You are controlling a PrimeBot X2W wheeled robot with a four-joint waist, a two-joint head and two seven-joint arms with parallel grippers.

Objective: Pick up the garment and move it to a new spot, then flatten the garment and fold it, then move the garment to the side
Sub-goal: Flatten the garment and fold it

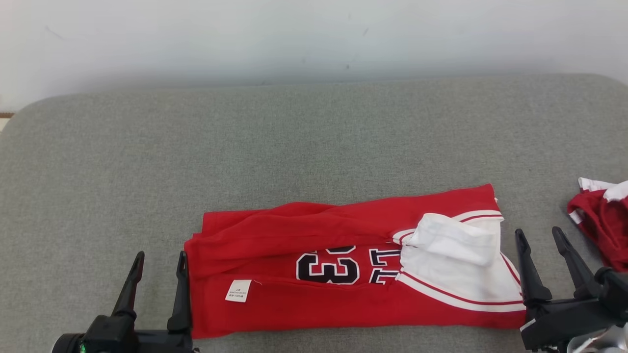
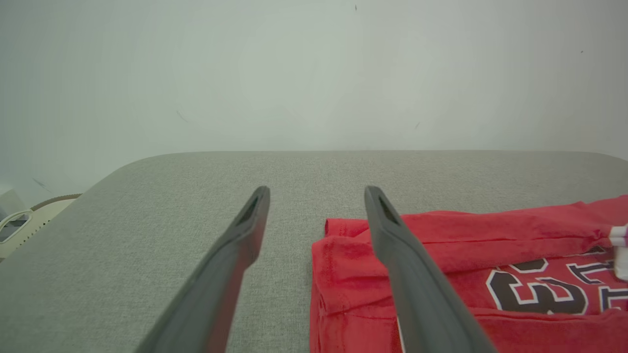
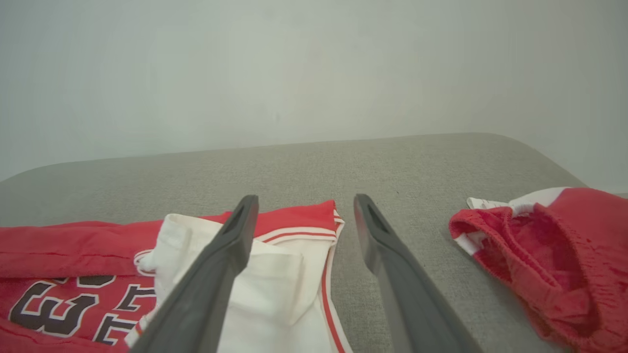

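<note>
The garment (image 1: 314, 294) is a red jersey with white sleeves and dark numbers, lying folded into a long band at the near middle of the grey padded table (image 1: 314, 147). My left gripper (image 1: 157, 274) stands open at the band's left end, its right finger at the cloth's edge. My right gripper (image 1: 542, 255) stands open at the band's right end, beside the white sleeve (image 1: 456, 245). In the left wrist view the garment (image 2: 490, 264) lies right of my open left gripper (image 2: 316, 201). In the right wrist view the garment (image 3: 98, 264) lies left of my open right gripper (image 3: 304, 211).
A second red and white piece of clothing (image 1: 603, 220) lies bunched at the table's right edge, also to the right in the right wrist view (image 3: 539, 255). A pale wall (image 1: 314, 39) runs behind the table.
</note>
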